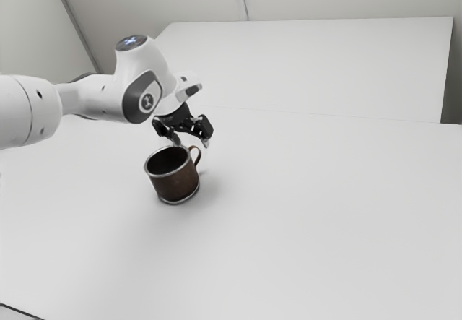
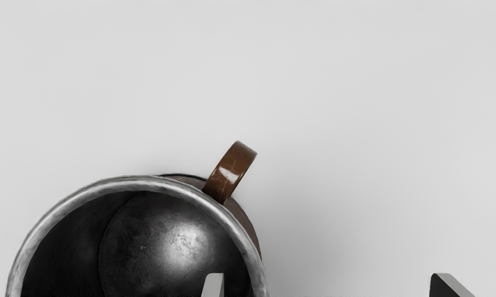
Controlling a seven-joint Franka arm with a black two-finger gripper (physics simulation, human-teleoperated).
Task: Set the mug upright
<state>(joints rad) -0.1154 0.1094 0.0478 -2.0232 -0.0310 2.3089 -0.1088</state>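
A white robot arm (image 1: 101, 96) is extended from the exterior view's left, its wrist bent and its black gripper (image 1: 192, 142) pointed down at the far side of a brown, metal-rimmed mug (image 1: 175, 184) on a pale table (image 1: 325, 226). The jaws are spread wide, with nothing gripped. In the wrist view, one finger (image 2: 213, 285) is seen over the mug's mouth, the other beyond its wall, well apart from it. The mouth is turned upward; whether the mug is slightly tilted cannot be told.
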